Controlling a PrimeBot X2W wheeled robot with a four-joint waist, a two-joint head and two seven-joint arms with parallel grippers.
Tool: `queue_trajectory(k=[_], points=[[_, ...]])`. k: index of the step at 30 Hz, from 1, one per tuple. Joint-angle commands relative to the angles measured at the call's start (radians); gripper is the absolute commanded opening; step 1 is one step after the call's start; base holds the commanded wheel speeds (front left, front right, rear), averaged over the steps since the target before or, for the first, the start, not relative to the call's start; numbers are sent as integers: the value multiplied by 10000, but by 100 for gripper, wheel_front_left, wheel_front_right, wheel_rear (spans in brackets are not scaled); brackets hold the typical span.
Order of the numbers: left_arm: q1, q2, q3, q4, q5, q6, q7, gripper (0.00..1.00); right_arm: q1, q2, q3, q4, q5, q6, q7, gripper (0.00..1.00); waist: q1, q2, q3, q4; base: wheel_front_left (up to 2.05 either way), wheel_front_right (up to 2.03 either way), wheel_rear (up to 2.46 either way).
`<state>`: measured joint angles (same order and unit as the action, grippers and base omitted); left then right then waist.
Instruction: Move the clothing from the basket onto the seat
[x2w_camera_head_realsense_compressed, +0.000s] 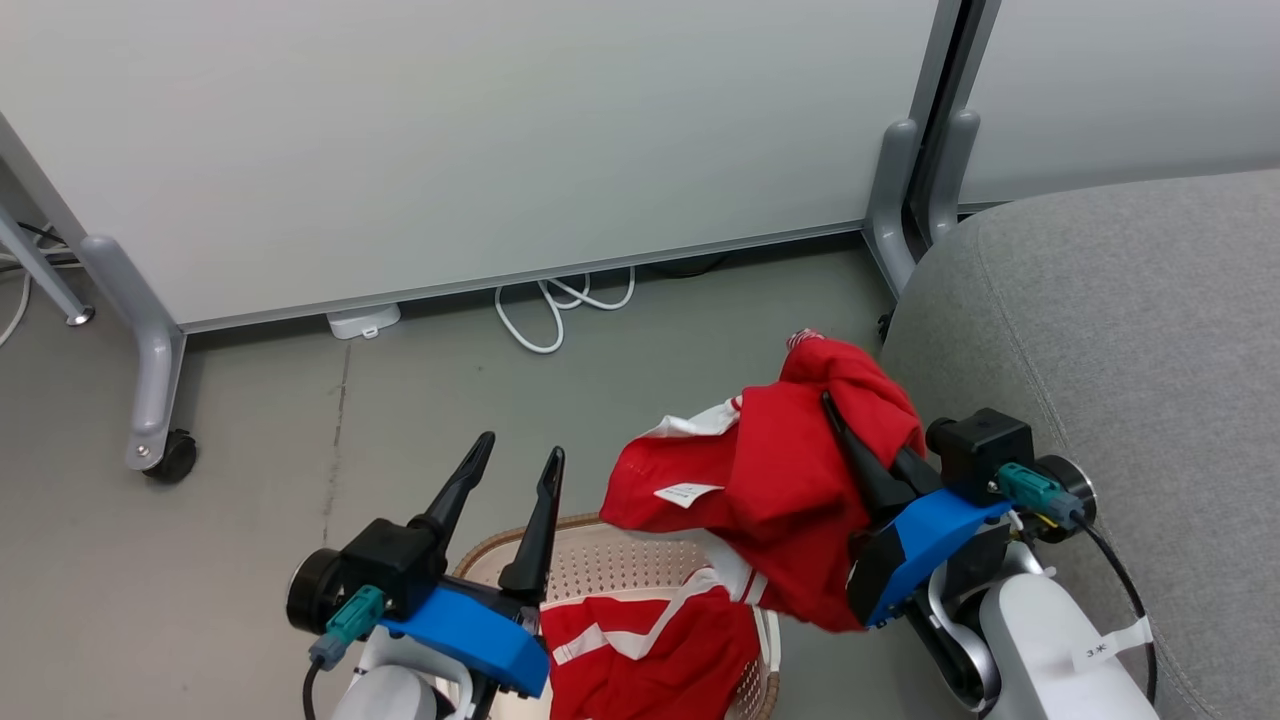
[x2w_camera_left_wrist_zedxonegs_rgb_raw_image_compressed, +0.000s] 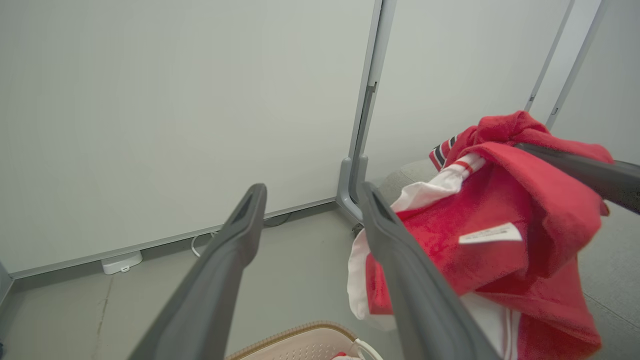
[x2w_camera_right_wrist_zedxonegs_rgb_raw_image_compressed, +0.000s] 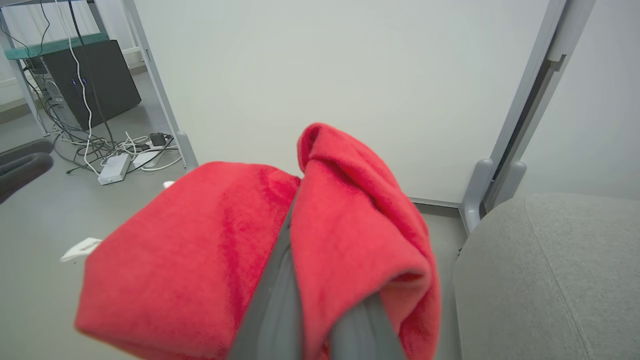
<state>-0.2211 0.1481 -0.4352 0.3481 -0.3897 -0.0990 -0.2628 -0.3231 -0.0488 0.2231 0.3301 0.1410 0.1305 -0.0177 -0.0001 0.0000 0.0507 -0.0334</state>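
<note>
Red white-striped clothing (x2w_camera_head_realsense_compressed: 780, 480), grey seat (x2w_camera_head_realsense_compressed: 1150, 330)

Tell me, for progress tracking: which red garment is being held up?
The upper garment, clamped in the right gripper; the lower garment lies in the basket.

basket (x2w_camera_head_realsense_compressed: 620, 565): on the floor (x2w_camera_head_realsense_compressed: 250, 580) right in front of me, left of the seat
seat (x2w_camera_head_realsense_compressed: 1130, 330): off to my right, way past the basket
my left gripper (x2w_camera_head_realsense_compressed: 522, 445): above the basket's left rim, nothing between the fingers
my right gripper (x2w_camera_head_realsense_compressed: 845, 420): right of the basket, just beside the seat's near edge
lifted garment (x2w_camera_head_realsense_compressed: 770, 480): pinched in my right fingers, hanging over the basket's right side, between my 2 grippers
other garment (x2w_camera_head_realsense_compressed: 650, 655): lying in the basket, under the lifted 1
partition panel (x2w_camera_head_realsense_compressed: 450, 150): behind all of it
cables (x2w_camera_head_realsense_compressed: 560, 305): on the floor under the panel's bottom edge, behind the basket
</note>
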Motion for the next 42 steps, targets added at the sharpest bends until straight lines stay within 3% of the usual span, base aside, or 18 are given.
queue_trajectory(k=[1,9,15,35,42], points=[[200,-91,301,-105,200,-81,-31,100,94,-29,-97,-112,-88,5,-10,0,1,0,10,21,0,0,0],[462,-391,826,-152,685,-257,-31,100,207,-29,-191,-141,-79,5,6,0,1,0,0,-57,0,0,0],[515,-491,915,-162,880,-340,-29,100,223,-27,-242,-196,-109,5,29,0,1,0,31,-493,0,0,0],[295,-96,561,-243,803,-319,-29,100,229,-23,-225,-236,40,5,-127,0,1,0,489,-3908,0,0,0],[193,49,492,-217,819,-319,-31,100,338,-21,-266,-181,213,5,-301,0,1,0,686,-4777,0,0,0]])
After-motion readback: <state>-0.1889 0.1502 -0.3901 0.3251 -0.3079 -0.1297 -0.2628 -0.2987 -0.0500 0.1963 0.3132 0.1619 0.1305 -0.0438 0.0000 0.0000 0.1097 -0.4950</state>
